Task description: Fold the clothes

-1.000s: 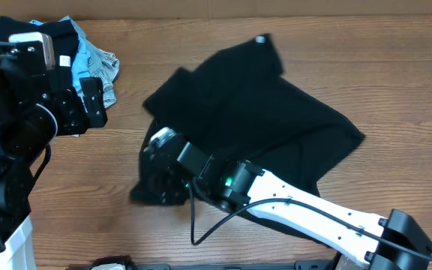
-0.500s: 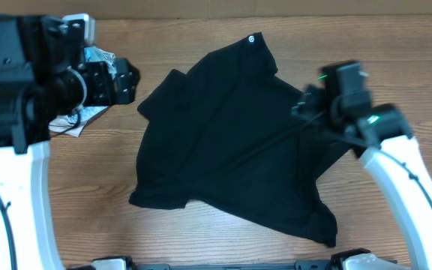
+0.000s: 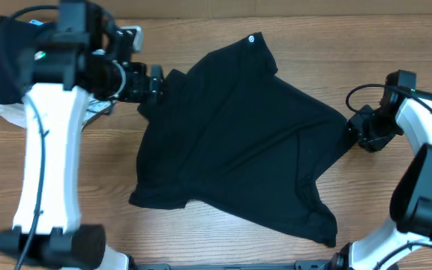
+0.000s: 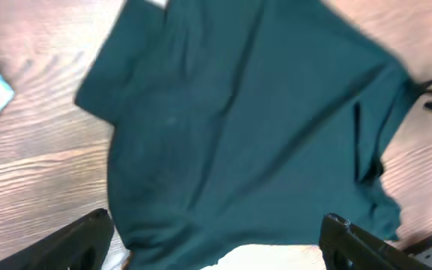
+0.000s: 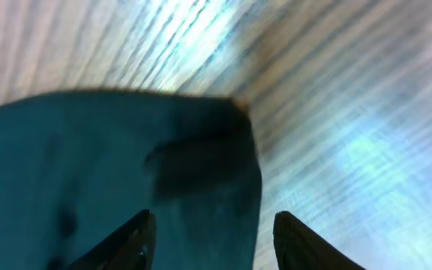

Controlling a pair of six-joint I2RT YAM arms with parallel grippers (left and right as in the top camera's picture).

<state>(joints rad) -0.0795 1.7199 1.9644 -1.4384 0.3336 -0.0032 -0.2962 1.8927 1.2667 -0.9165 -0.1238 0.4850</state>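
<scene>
One black T-shirt (image 3: 238,142) lies spread and rumpled mid-counter (image 3: 103,195), with two hands at its edges.
Its single white logo (image 3: 250,39) sits at the far edge. The left hand (image 3: 154,82) is at the upper-left sleeve, fingers wide apart and holding nothing. The right hand (image 3: 357,133) is at the right corner, fingers likewise spread above the hem. Two smaller pieces lie far left: a black piece (image 3: 13,60) and a pale piece (image 3: 2,111).
</scene>
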